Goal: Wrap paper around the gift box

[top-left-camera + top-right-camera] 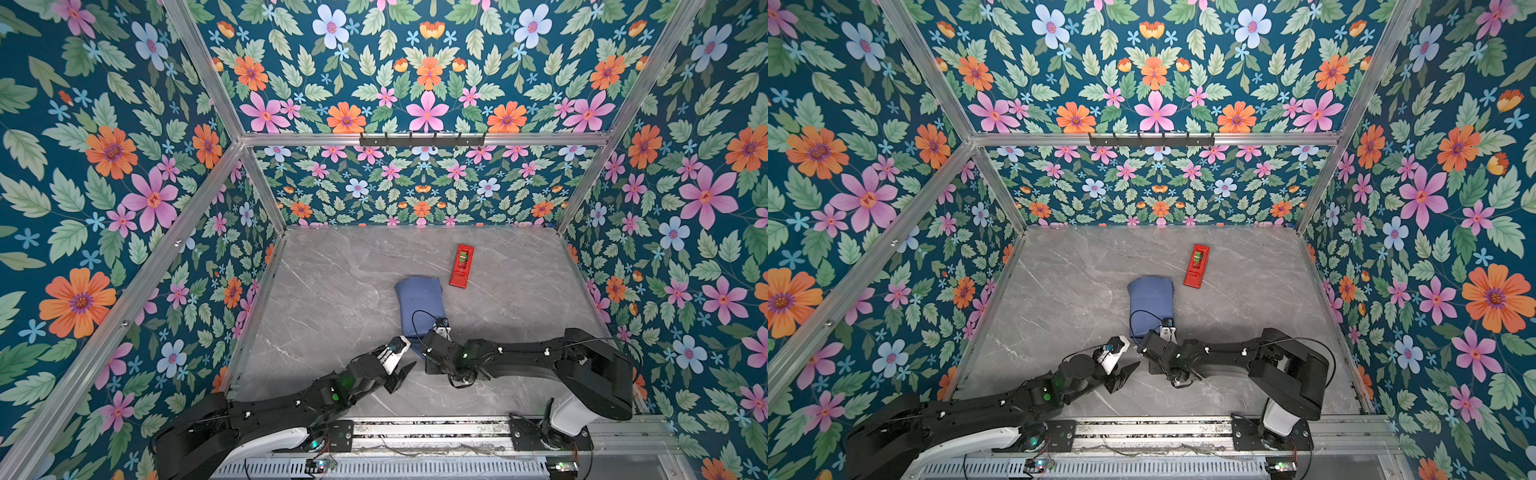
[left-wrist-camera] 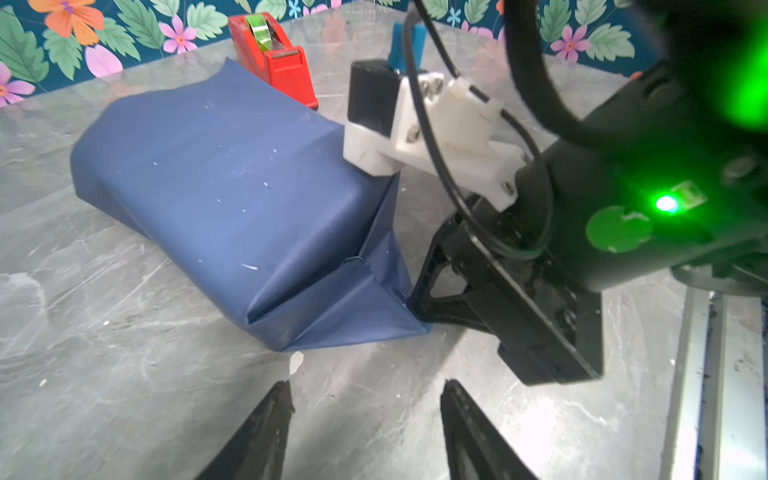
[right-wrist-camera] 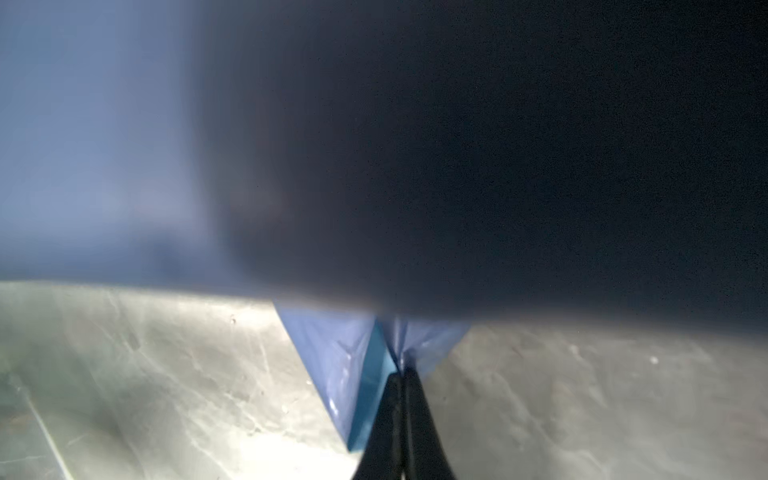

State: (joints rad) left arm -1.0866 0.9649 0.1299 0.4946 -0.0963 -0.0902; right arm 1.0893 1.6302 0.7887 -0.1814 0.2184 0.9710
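Grey marbled surface (image 1: 332, 299) carries the paper (image 1: 419, 301), slate-blue face out, wrapped round a block-shaped bulk near the middle, its long axis running from the arms' side toward the back wall (image 1: 415, 187). Right claw (image 3: 401, 374) is pinched closed on the triangular flap at the near end. Left claw (image 2: 369, 386) hangs empty, jaws apart, just beside that end.

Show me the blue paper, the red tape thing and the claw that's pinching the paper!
paper (image 2: 232, 183): left wrist view, on its flat top face.
tape dispenser (image 1: 460, 268): in a top view, middle of its red body.
right gripper (image 3: 402, 376): right wrist view, between its tips, shut on the paper.
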